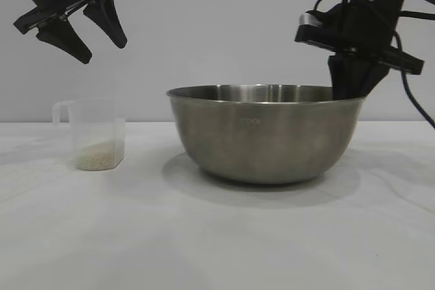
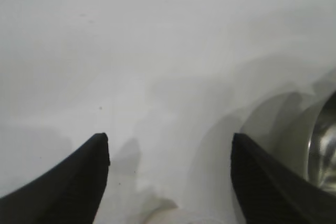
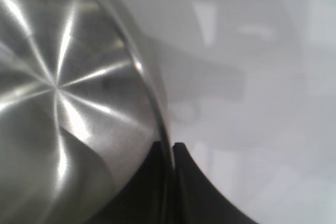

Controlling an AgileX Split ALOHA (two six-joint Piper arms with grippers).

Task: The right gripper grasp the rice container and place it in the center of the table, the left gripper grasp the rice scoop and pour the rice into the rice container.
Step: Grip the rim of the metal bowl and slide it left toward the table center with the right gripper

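The rice container [image 1: 265,134], a large steel bowl, rests on the white table [image 1: 217,236] near the middle. My right gripper [image 1: 348,89] is shut on its rim at the right side, one finger inside the bowl and one outside; in the right wrist view the rice container [image 3: 63,93] has its thin rim pinched by the right gripper [image 3: 171,148]. The rice scoop [image 1: 95,134], a translucent cup with its handle to the left, stands at the left with rice [image 1: 98,155] in its bottom. My left gripper [image 1: 102,42] hangs open above the scoop, holding nothing.
In the left wrist view the left gripper [image 2: 170,142] looks down on bare table [image 2: 131,51], with the bowl's edge [image 2: 325,145] at one side. A plain grey wall stands behind the table.
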